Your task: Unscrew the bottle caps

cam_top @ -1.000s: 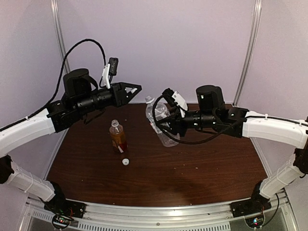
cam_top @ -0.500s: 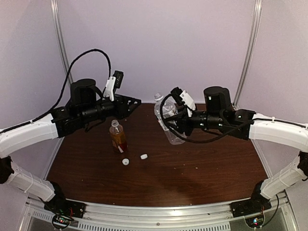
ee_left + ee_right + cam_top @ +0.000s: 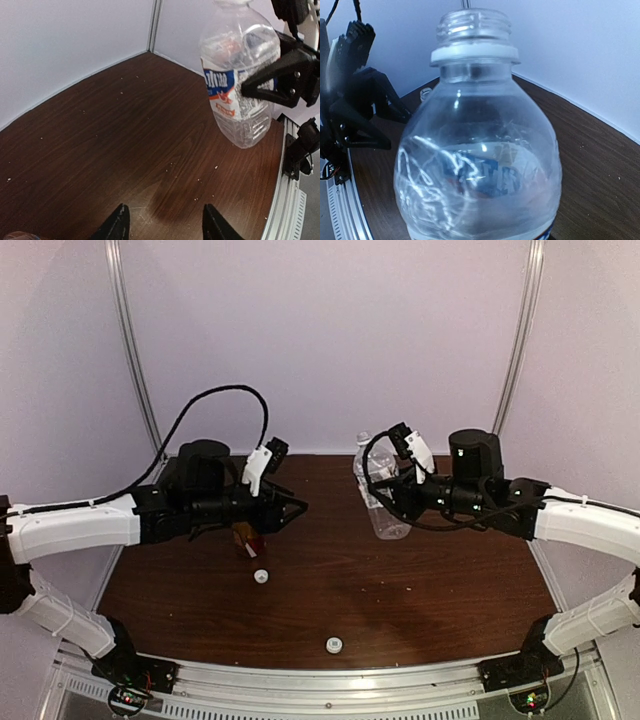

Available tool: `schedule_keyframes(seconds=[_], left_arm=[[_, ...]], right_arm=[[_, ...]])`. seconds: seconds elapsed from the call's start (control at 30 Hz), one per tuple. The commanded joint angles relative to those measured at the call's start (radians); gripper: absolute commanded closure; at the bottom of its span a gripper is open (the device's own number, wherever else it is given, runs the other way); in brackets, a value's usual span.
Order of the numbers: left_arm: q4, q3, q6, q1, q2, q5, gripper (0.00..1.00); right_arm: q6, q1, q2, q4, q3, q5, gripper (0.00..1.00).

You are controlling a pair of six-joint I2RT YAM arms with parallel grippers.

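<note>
- The right gripper is pinching the clear bottle at its blue-and-white label, with one black finger visibly pressing into its side. The bottle is leaning, well to the right of the amber bottle and up in the air.
- The clear bottle's threaded neck is standing open, with a white ring sitting just below the threads. Its base is not touching the dark wooden table.
- The left gripper is hovering just above and to the right of the amber bottle. Its fingers are spread apart with nothing between them, and they are pointing toward the clear bottle.
- The amber bottle is showing only its lower part and red-and-white label beneath the left arm.
- One white cap is lying just in front of the amber bottle, not touching it.
- A second white cap is lying farther forward and to the right of the amber bottle, near the table's front edge.
</note>
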Motion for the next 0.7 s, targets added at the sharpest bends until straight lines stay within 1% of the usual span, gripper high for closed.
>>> schedule_keyframes(seconds=[0.0,0.2,0.33,0.43,0.67], left_arm=[[0.036,-0.032,0.106,-0.074,0.083,0.049,0.47],[0.043,-0.076,0.177,-0.193,0.151,0.120,0.35],[0.038,-0.105,0.197,-0.274,0.169,0.133,0.28],[-0.004,-0.102,0.218,-0.333,0.198,0.118,0.26],[-0.133,-0.031,0.262,-0.426,0.314,0.060,0.25]], right_arm=[[0.057,-0.025,-0.050,0.029,-0.043,0.064,0.64],[0.090,-0.070,-0.103,0.024,-0.103,0.086,0.63],[0.104,-0.094,-0.127,0.025,-0.139,0.093,0.63],[0.113,-0.111,-0.144,0.030,-0.159,0.091,0.63],[0.116,-0.128,-0.157,0.029,-0.171,0.077,0.62]])
